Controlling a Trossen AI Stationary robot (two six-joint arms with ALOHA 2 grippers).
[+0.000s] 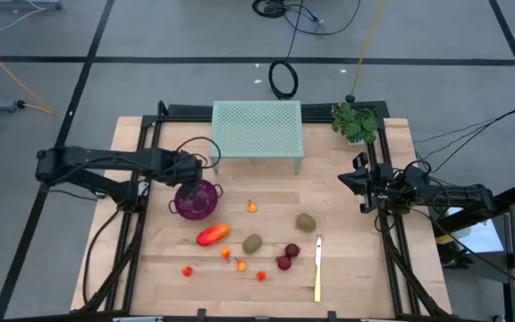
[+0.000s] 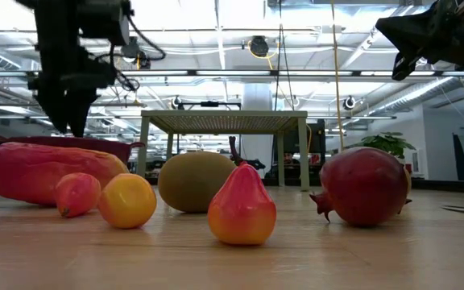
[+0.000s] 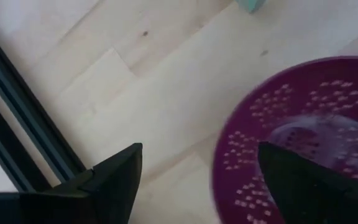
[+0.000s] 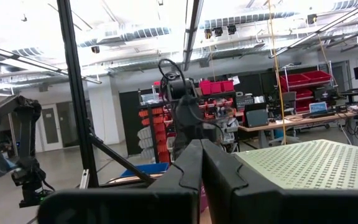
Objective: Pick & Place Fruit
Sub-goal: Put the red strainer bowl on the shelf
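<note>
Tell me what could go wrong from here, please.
1. The open left claw straddles the bowl rim; lowering it may tip or push the bowl.
2. A pushed bowl could hit the red-orange fruit just beside it.
3. The knife lies near the dark red fruits; a claw reaching there may snag it.

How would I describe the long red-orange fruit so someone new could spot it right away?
Find the purple bowl with holes below the left gripper, on the table's left part. Just in front of that bowl lies the long red-orange fruit. It is the only elongated piece; the kiwi-like oval beside it is brown-green and rounder.
</note>
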